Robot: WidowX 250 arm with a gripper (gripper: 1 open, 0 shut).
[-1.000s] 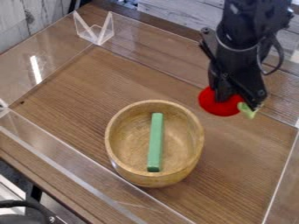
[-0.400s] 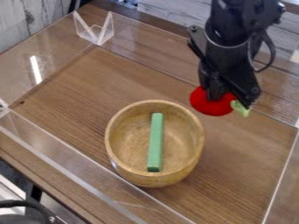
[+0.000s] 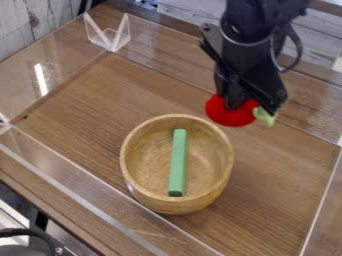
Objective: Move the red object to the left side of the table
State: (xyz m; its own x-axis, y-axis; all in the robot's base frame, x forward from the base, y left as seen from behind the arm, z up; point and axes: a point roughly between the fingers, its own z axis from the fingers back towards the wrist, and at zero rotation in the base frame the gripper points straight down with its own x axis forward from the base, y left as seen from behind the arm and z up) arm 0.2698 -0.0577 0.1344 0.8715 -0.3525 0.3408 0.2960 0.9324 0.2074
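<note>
1. Clamped on small round red soft toy with light-green leafy tip (image 3: 229, 111), black end effector (image 3: 238, 92); held just beside upper rim of round wooden bowl (image 3: 134, 179).
2. Risk: low carry leftward, toy catching rim, slipping free, perhaps into bowl beside green stick (image 3: 178, 163).
3. Brown wood-grain bench (image 3: 83, 110); clear acrylic walls bordering.
</note>
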